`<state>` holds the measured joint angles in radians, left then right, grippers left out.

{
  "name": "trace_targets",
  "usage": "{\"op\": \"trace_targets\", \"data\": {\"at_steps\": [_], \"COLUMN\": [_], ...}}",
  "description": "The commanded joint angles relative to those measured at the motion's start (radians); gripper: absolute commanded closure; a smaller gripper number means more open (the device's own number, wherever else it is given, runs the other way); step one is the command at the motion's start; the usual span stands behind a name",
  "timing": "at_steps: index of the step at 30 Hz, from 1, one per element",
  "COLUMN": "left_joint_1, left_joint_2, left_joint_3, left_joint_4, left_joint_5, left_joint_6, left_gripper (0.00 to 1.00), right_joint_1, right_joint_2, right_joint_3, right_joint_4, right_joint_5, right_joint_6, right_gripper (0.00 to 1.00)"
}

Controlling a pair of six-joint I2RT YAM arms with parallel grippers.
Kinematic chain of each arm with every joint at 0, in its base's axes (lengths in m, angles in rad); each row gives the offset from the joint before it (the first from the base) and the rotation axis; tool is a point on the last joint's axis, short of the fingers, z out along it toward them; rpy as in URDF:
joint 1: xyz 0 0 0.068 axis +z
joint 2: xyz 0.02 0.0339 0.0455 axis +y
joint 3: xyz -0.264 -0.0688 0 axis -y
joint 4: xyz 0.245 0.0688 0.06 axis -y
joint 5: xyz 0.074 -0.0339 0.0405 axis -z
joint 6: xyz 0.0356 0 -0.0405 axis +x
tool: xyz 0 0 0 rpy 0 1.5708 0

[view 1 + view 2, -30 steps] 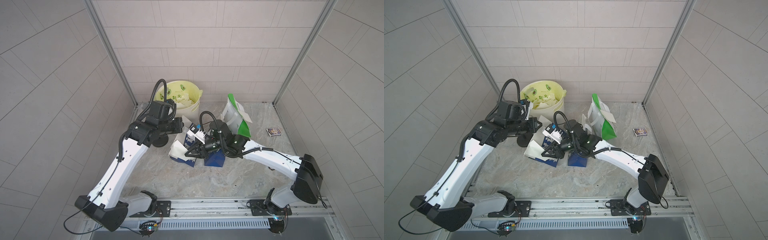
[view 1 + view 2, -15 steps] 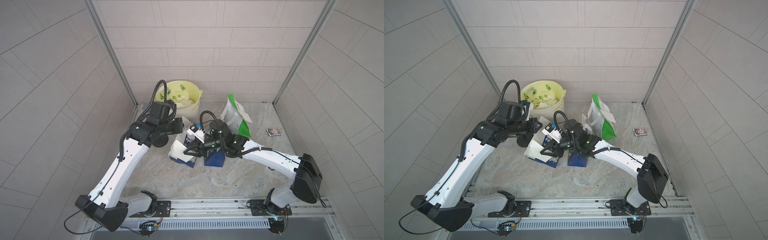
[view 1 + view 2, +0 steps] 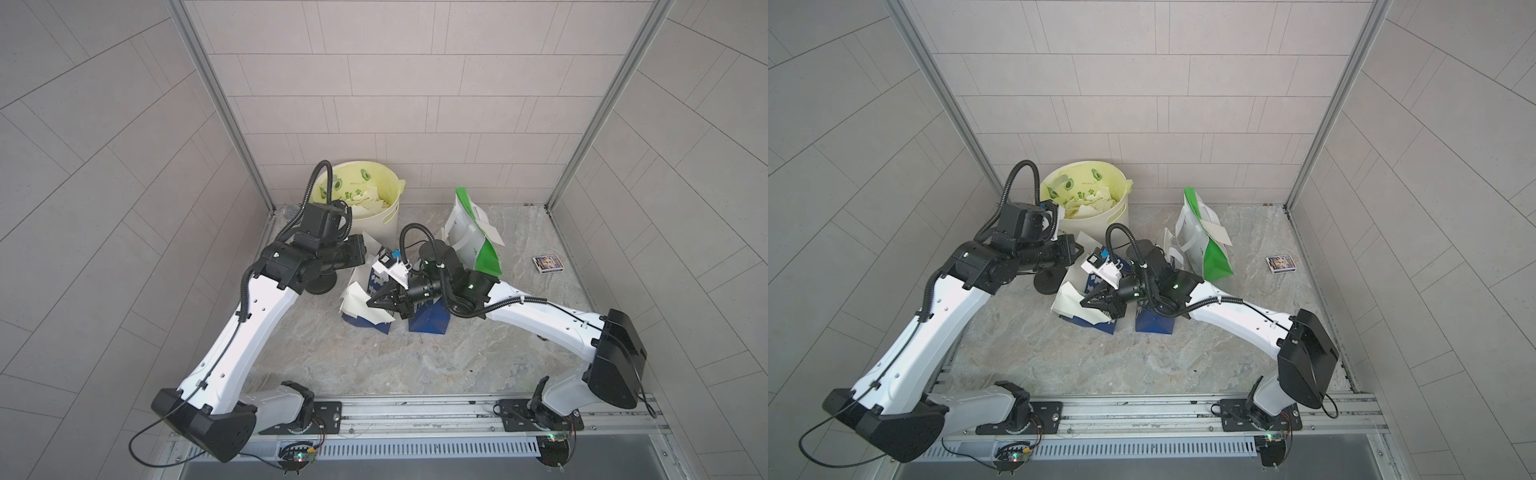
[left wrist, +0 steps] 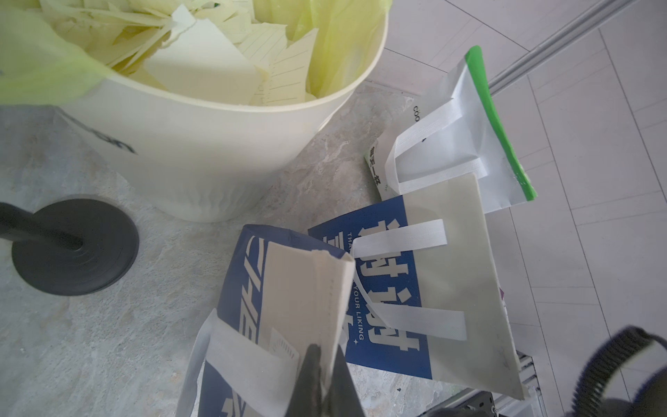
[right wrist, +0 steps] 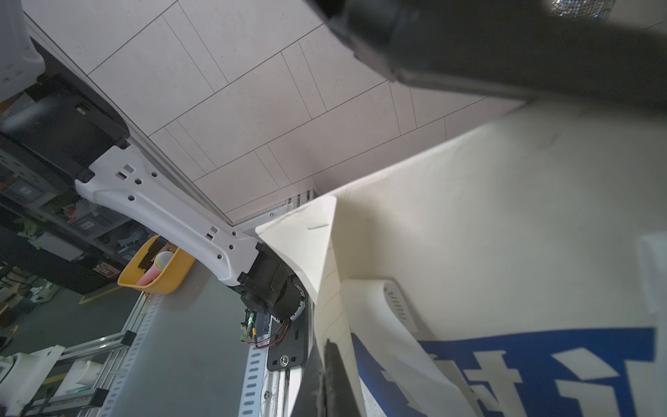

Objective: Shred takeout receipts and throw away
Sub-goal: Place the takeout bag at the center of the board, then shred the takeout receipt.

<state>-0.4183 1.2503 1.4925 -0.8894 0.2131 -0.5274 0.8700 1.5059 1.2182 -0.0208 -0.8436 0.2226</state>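
Table (image 3: 374,365): grey marbled top, tiled walls on three sides, both arm bases on a rail at the near edge.

Left arm (image 3: 253,324) reaches in towards the bin. Right arm (image 3: 540,324) reaches across low, its wrist over the blue bags.

Bin (image 3: 384,226): cream, round, at the back of the table, lined with a pale yellow-green liner (image 3: 361,174) printed with avocados.

Green-and-white bag (image 3: 484,257): upright, slightly slumped, just behind the right wrist, white strap handles showing.

Open blue bag (image 4: 242,274): in front of the bin, mouth up, white lettering. Second blue bag (image 4: 389,289): just beside it, part blue and part cream, partly under the right forearm in both top views.

Receipt (image 4: 288,289): cream-white sheet with a ragged top edge and one folded side, standing against the open blue bag, between the two hands.

Left hand (image 4: 326,352): clenched, fingers pinched on the folded edge of the receipt, paper visible between them.

Right hand (image 3: 371,302): clenched tight, pointing at the left arm, tips on the same pale sheet. In the right wrist view faintly lined paper runs down into the pinch, so it reads as grasping the receipt.

Black round base (image 3: 318,286): flat on the table beside the bin, short post rising from it.

Small printed box (image 3: 547,263): lying flat near the right wall, well apart from everything else.

Scraps (image 4: 202,61): torn lined pieces piled inside the bin.
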Motion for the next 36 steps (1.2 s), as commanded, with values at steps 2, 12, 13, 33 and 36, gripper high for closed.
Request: {"op": "trace_targets", "data": {"at_steps": [2, 12, 13, 33, 36], "left_joint_1": [0.001, 0.001, 0.001, 0.016, 0.012], "left_joint_2": [0.045, 0.05, 0.052, -0.098, -0.1], "left_joint_3": [0.028, -0.053, -0.058, 0.017, 0.045], "left_joint_4": [-0.06, -0.022, -0.02, 0.274, 0.304], "left_joint_5": [-0.096, -0.146, -0.146, 0.213, 0.436], "left_joint_6": [-0.068, -0.104, -0.103, 0.172, 0.202], "left_gripper": [1.0, 1.0, 1.0, 0.2, 0.19], "right_joint_1": [0.031, 0.049, 0.049, -0.147, -0.164], "right_joint_2": [-0.065, -0.129, -0.134, -0.363, -0.369], "right_joint_3": [0.044, 0.041, 0.04, -0.086, -0.081], "right_joint_4": [-0.08, -0.055, -0.059, -0.105, -0.105], "right_joint_5": [-0.022, -0.129, -0.134, -0.021, -0.025], "right_joint_6": [-0.118, -0.06, -0.059, -0.002, 0.007], "right_gripper": [1.0, 1.0, 1.0, 1.0, 1.0]}}
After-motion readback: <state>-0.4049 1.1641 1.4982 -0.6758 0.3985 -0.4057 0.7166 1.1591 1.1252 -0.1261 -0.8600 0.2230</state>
